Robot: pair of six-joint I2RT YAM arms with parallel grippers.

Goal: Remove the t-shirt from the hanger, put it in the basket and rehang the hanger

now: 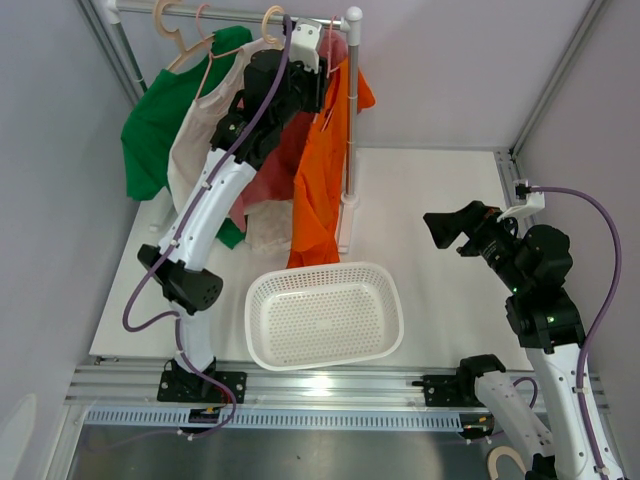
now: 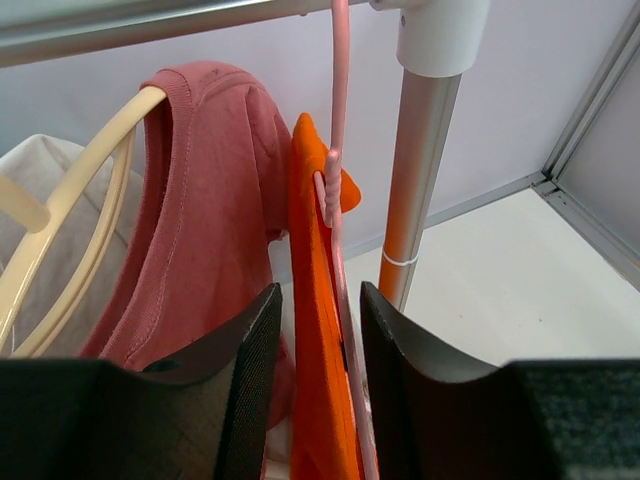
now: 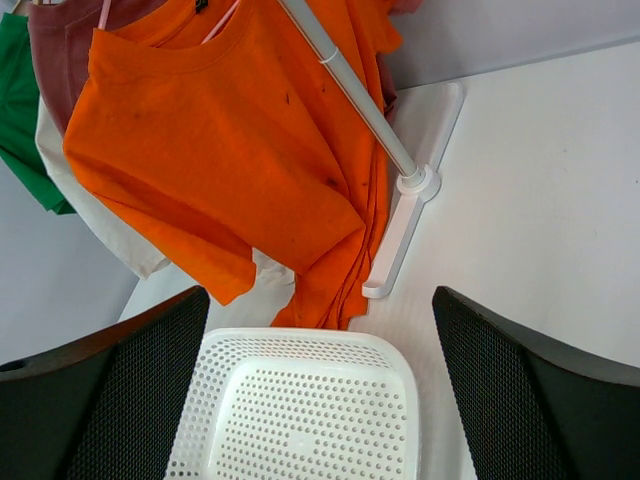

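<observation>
The orange t-shirt (image 1: 318, 190) hangs on a pink hanger (image 2: 338, 200) at the right end of the rack rail, beside the upright pole (image 1: 350, 110). My left gripper (image 1: 300, 88) is raised to the rail. In the left wrist view its jaws (image 2: 320, 400) stand open around the shirt's orange shoulder (image 2: 315, 330) and the hanger arm, with a small gap on each side. My right gripper (image 1: 445, 232) is wide open and empty above the table on the right. In its wrist view (image 3: 320, 400) it faces the orange shirt (image 3: 220, 170) and the basket.
A white perforated basket (image 1: 260, 290) sits at the table's front below the shirts, also seen in the right wrist view (image 3: 300, 340). A dusty red shirt (image 2: 210, 200), a cream shirt (image 1: 200, 140) and a green shirt (image 1: 155, 130) hang left of the orange one. The rack foot (image 3: 400, 235) rests on the table.
</observation>
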